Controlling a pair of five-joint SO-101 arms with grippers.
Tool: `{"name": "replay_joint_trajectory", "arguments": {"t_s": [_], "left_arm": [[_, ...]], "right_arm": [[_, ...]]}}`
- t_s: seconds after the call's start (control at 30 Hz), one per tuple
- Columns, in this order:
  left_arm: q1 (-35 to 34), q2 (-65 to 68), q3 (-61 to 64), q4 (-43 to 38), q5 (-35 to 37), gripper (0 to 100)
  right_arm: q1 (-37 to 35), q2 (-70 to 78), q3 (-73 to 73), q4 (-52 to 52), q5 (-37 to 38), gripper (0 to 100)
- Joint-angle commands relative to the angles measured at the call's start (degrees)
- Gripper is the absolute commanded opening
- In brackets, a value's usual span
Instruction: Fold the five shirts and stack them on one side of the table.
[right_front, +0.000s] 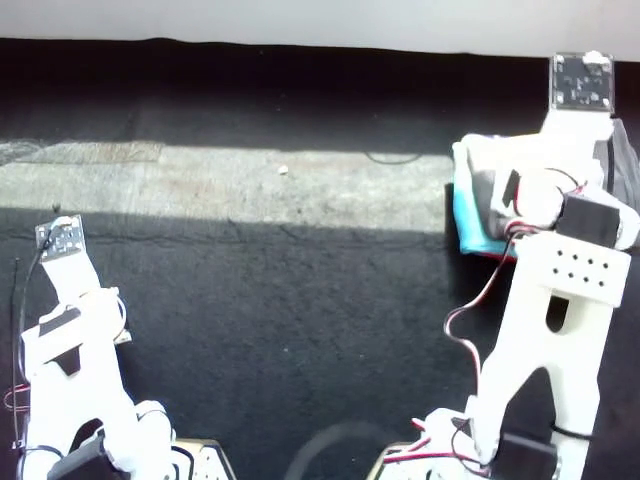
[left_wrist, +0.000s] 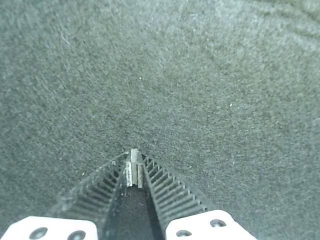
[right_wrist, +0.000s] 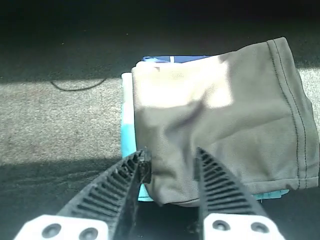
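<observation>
Lying at three o'clock on the table (right_front: 250, 300), the stack of shirts (right_front: 468, 222) had the grey shirt (right_wrist: 225, 125) on top. My right gripper (right_wrist: 172, 154) hung spread over its edge; my left gripper (left_wrist: 134, 161), pressed together, hovered at eight o'clock.

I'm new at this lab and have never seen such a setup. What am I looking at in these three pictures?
Two small robot arms stand side by side at a dark-covered table. One picture looks down from a fixed camera above; the other two come from cameras on each arm's wrist, looking past its toothed fingers. The left gripper is shut and empty over bare cloth. The right gripper is open over a stack of folded shirts, a grey shirt on top. Nothing is held.
</observation>
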Motion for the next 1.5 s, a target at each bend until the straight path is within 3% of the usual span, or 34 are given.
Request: {"name": "replay_joint_trajectory", "arguments": {"t_s": [0.0,0.13,0.57,0.87,1.0,1.17,1.3,1.47], "left_arm": [[0.7,-1.2,0.0,-0.9,-0.5,1],[0.7,-1.2,0.0,-0.9,-0.5,1],[0.7,-1.2,0.0,-0.9,-0.5,1],[0.7,-1.2,0.0,-0.9,-0.5,1],[0.7,-1.2,0.0,-0.9,-0.5,1],[0.7,-1.2,0.0,-0.9,-0.5,1],[0.7,-1.2,0.0,-0.9,-0.5,1],[0.7,-1.2,0.0,-0.9,-0.5,1]], "right_arm": [[1.8,3.0,6.8,-7.5,2.1,2.2],[3.2,6.9,12.1,-15.8,3.0,0.6],[0.0,8.3,17.2,-12.1,3.1,0.6],[0.1,6.7,3.5,-8.8,2.5,0.6],[0.4,2.3,-3.3,-5.7,-1.8,0.6],[5.8,4.9,-1.3,-20.6,-1.8,0.6],[9.6,14.3,3.6,-39.8,-1.8,0.6],[13.3,26.9,2.0,-53.9,-2.0,0.6]]}}
